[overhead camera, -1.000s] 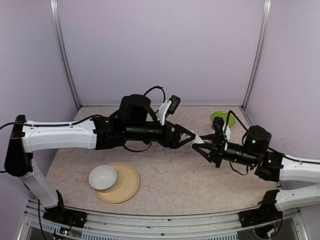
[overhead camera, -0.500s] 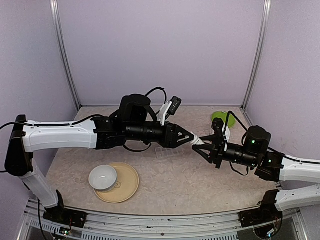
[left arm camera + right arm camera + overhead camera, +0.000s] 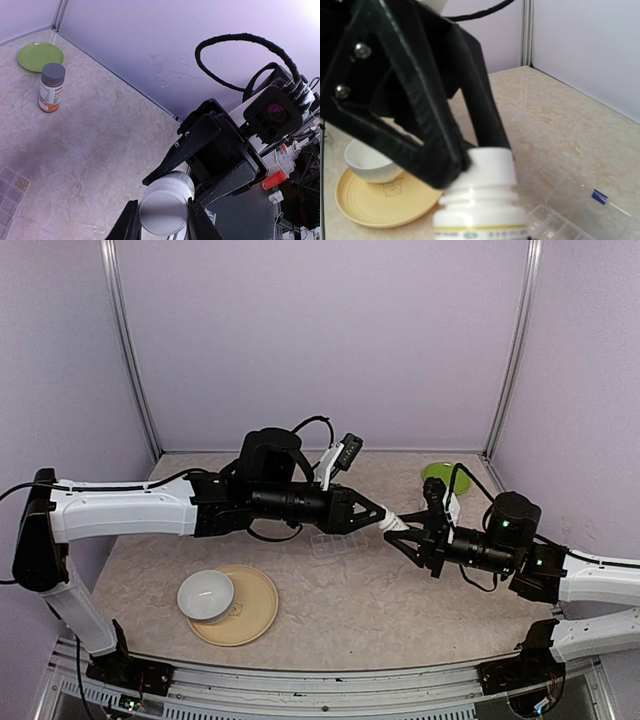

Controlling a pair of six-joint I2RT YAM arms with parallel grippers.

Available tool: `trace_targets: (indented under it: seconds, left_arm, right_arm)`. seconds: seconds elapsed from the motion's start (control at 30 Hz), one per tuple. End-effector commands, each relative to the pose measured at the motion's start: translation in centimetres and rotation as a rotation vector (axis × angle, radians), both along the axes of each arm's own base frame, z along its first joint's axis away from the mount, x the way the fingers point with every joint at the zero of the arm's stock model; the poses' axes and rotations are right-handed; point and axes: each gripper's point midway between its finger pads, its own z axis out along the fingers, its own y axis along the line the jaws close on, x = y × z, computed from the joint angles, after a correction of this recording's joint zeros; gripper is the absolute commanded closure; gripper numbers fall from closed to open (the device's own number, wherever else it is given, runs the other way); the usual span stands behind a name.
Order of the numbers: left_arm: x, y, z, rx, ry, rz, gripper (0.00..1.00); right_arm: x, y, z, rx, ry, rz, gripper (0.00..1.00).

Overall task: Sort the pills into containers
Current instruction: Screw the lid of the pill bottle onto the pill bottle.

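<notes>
Nearest, one white bowl [image 3: 206,595] sits at one cream plate's [image 3: 258,618] edge. Mid-surface lies one clear pill box [image 3: 333,545]. In the air beside it, the right end effector [image 3: 400,532] pinches one white bottle [image 3: 482,210] and the left end effector [image 3: 386,520] pinches its cap [image 3: 163,211]. Farthest stand one orange-labelled bottle [image 3: 51,87] and one green plate [image 3: 437,474].

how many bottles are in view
2. One white bottle in mid-air between the left gripper and right gripper; one grey-capped bottle standing on the table near the green plate.

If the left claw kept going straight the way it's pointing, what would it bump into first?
The white bottle: the left gripper has its fingers either side of the cap. Right behind it is the right gripper, holding that bottle.
</notes>
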Motion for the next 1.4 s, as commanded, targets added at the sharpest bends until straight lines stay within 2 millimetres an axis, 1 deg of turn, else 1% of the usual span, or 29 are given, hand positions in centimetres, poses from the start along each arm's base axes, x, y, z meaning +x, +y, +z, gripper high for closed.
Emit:
trace_targets:
  seconds: [0.0,0.27,0.43,0.63,0.73,0.8,0.9,0.97,1.1,1.2,1.27,1.3,1.37]
  left_arm:
    - [-0.2,-0.9,0.0,-0.036,0.051,-0.044,0.83]
    - [-0.9,-1.3,-1.5,-0.048,0.21,-0.099,0.84]
    - [-1.2,-1.5,-1.9,-0.044,0.276,-0.092,0.85]
    - [-1.7,-2.0,-2.0,-0.063,0.383,-0.107,0.85]
    - [-2.3,-2.3,-2.3,-0.059,0.437,-0.132,0.86]
    - [-2.8,-2.5,-2.1,-0.079,0.474,-0.163,0.86]
    - [-4.0,-2.7,-1.8,-0.087,0.509,-0.222,0.86]
    - [-4.2,-2.8,-1.9,-0.068,0.497,-0.229,0.86]
    - [-4.3,-2.7,-2.1,-0.045,0.403,-0.231,0.89]
    - [-4.7,-2.4,-1.8,-0.063,0.324,-0.263,0.91]
    - [-5.1,-2.1,-1.4,-0.082,0.256,-0.291,0.91]
    - [-5.0,-2.0,-1.5,-0.076,0.226,-0.288,0.91]
    - [-5.2,-1.8,-1.5,-0.076,0.157,-0.313,0.91]
  right_arm:
    - [-0.5,-0.1,0.7,-0.002,-0.084,0.014,1.0]
    - [0.1,-1.1,1.8,-0.026,-0.199,-0.049,1.0]
    - [0.8,-1.0,1.4,-0.057,-0.202,-0.077,1.0]
    - [1.2,-0.6,1.2,-0.094,-0.227,-0.111,1.0]
    - [1.5,-0.5,1.2,-0.118,-0.244,-0.137,1.0]
    - [1.6,-0.6,1.2,-0.128,-0.255,-0.156,1.0]
    - [1.7,-0.6,0.9,-0.145,-0.264,-0.171,1.0]
    - [2.1,-0.8,0.6,-0.166,-0.264,-0.196,1.0]
    - [1.8,-0.4,0.7,-0.144,-0.234,-0.175,1.0]
    - [0.8,0.2,1.4,-0.075,-0.19,-0.118,1.0]
    - [0.4,0.5,1.7,-0.033,-0.138,-0.095,1.0]
    - [0.3,0.5,1.9,-0.015,-0.111,-0.091,1.0]
    - [0.0,0.7,1.9,0.006,-0.052,-0.071,1.0]
